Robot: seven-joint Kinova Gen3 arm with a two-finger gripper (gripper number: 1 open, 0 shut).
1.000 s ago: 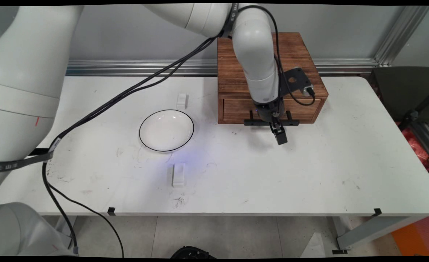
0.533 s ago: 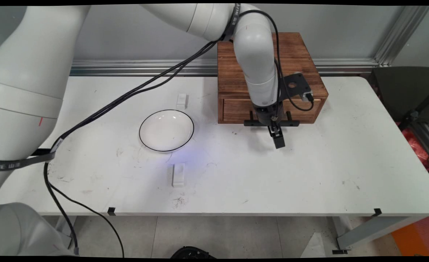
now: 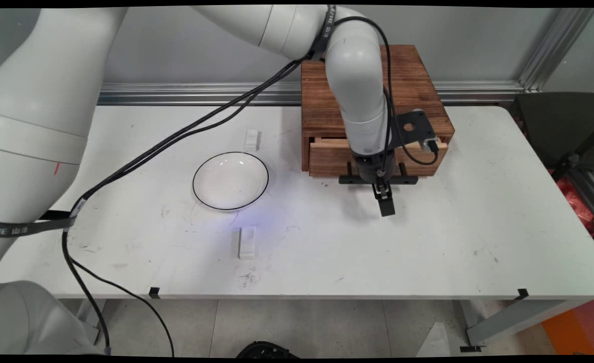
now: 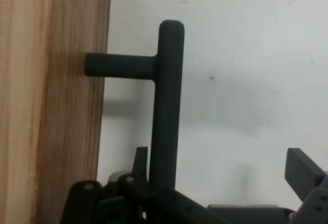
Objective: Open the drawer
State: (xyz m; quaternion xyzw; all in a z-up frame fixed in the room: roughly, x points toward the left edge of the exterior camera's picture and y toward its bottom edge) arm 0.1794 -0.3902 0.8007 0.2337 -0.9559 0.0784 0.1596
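Observation:
A brown wooden box (image 3: 408, 75) stands at the table's back, right of centre. Its drawer (image 3: 327, 157) is pulled out a little, and a black bar handle (image 3: 350, 179) runs across the drawer's front. My gripper (image 3: 382, 194) points down over the middle of that handle. It is open, with the handle bar (image 4: 166, 106) between its fingers. One finger (image 4: 139, 160) sits behind the bar, on the drawer side. The other finger (image 4: 303, 171) stands well clear of it over the table. The drawer front (image 4: 51, 101) fills the left of the hand view.
A white bowl with a black rim (image 3: 230, 180) sits left of the box. One small white block (image 3: 252, 139) lies behind the bowl, another (image 3: 247, 242) in front of it. Black cables (image 3: 176, 136) hang from the arm across the table's left half.
The drawer has slid out of the box toward the table's near side. The handle and my gripper have moved the same way together.

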